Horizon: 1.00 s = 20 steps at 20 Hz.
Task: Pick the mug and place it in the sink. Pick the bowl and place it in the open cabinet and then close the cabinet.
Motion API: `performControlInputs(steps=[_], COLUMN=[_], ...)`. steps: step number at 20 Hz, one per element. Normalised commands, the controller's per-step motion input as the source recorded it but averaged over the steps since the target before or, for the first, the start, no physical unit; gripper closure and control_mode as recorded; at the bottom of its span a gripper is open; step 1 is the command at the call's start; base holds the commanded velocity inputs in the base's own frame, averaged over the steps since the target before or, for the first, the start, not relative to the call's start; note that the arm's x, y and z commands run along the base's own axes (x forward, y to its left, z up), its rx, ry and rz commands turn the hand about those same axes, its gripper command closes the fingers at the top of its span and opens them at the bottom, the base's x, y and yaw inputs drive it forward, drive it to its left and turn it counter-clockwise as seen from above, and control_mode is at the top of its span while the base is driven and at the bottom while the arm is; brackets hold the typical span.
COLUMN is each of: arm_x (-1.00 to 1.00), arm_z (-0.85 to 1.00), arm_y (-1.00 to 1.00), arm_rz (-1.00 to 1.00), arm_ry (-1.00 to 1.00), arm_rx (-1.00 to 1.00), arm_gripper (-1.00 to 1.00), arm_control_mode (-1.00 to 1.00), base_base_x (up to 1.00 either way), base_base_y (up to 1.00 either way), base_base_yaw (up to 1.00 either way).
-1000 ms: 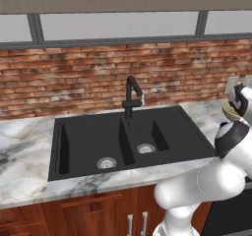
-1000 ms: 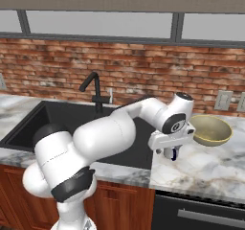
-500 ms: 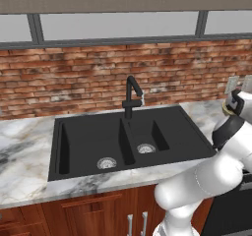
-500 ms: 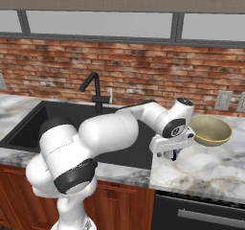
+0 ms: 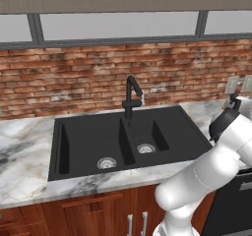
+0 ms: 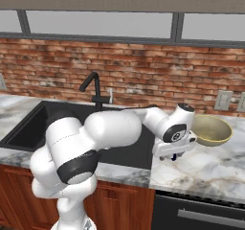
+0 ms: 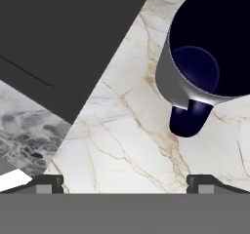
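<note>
The mug (image 7: pixel 205 57) stands upright on the marble counter (image 7: pixel 122 130), just right of the sink (image 5: pixel 123 139). Its dark handle (image 7: pixel 189 117) points toward the gripper (image 7: pixel 126 180), whose fingers are spread wide and hold nothing. No brand, label or lettering can be read on the mug.

The gripper (image 6: pixel 173 153) hangs just above the counter beside the sink's right edge. The bowl (image 6: pixel 210 130) rests on the counter just beyond it, near the brick wall (image 6: pixel 143 80). The black faucet (image 5: pixel 132 95) stands behind the basin divider. Both basins hold nothing but their silver drains.
</note>
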Motion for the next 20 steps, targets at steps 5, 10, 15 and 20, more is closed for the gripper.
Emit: performControlInputs(steps=[5,10,15,20], arm_x=[0.14,0.11,0.07,0.15], arm_z=[-0.15,-0.08,-0.09,-0.03], arm_y=[0.0,-0.06,-0.32,-0.2], arm_rz=[0.0,0.0,0.01,0.0], arm_ry=[-0.01,-0.02,-0.02,-0.04], arm_rx=[0.01,0.1,0.13,0.09], arm_gripper=[-1.0,-1.0,-1.0,-1.0], arm_control_mode=[-1.0,-1.0,-1.0,-1.0], base_base_x=[0.0,0.0,0.0,0.0], base_base_y=[0.0,0.0,0.0,0.0], base_base_yaw=[0.0,0.0,0.0,0.0])
